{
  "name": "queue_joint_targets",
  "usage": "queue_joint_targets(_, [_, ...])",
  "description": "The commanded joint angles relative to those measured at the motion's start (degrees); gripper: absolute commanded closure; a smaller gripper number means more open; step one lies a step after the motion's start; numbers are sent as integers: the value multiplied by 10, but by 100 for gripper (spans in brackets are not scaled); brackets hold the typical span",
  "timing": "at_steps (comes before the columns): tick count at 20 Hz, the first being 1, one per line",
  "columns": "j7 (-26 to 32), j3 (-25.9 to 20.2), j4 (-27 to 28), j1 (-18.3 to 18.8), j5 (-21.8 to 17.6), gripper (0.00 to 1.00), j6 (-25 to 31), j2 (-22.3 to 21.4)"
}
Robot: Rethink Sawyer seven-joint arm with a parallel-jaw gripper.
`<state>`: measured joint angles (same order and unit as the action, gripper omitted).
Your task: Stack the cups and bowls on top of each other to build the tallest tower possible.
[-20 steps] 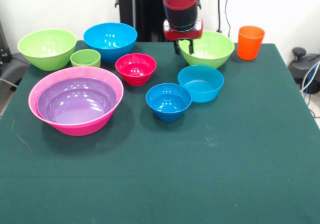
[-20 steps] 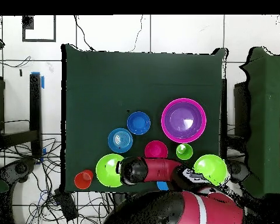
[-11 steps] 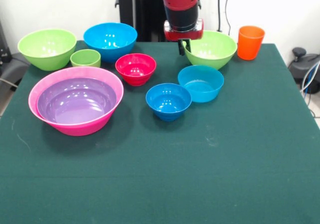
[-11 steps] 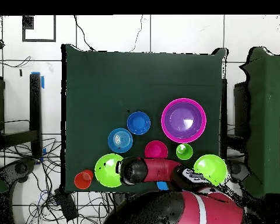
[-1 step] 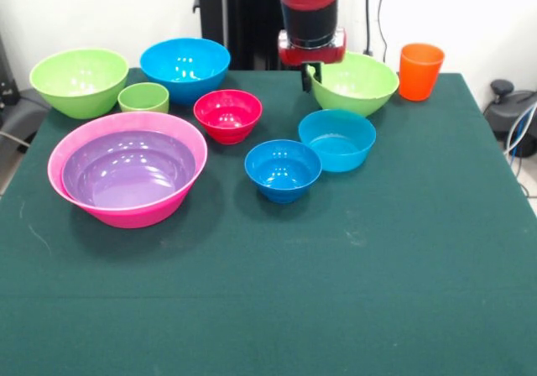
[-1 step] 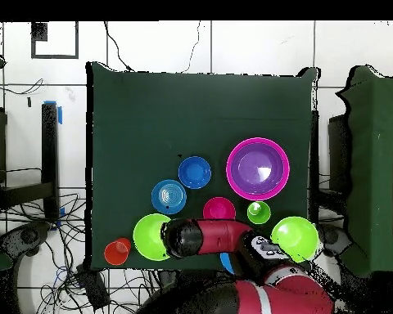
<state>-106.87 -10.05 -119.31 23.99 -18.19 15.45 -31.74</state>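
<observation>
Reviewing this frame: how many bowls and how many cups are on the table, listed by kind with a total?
Bowls: 8 (pink, purple, lime-green left, lime-green right, large blue, teal, small blue, red)
Cups: 2 (lime-green, orange)
Total: 10

We see a lab: a table (image 6: 200, 123) draped in green cloth stands on a tiled floor (image 6: 151, 49), loose cables (image 6: 36, 245) tangled beside it, a red robot arm (image 5: 306, 7) mounted behind.
</observation>
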Motion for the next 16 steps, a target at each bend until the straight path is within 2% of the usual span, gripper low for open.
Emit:
queue_joint_targets(1, [-71,-1,13,-12,26,100,25,-73])
queue_joint_targets(7, [-69,-10,0,-5,40,100,46,-96])
queue_joint_targets(16, [-63,-18,-26,-5,83,100,120,-179])
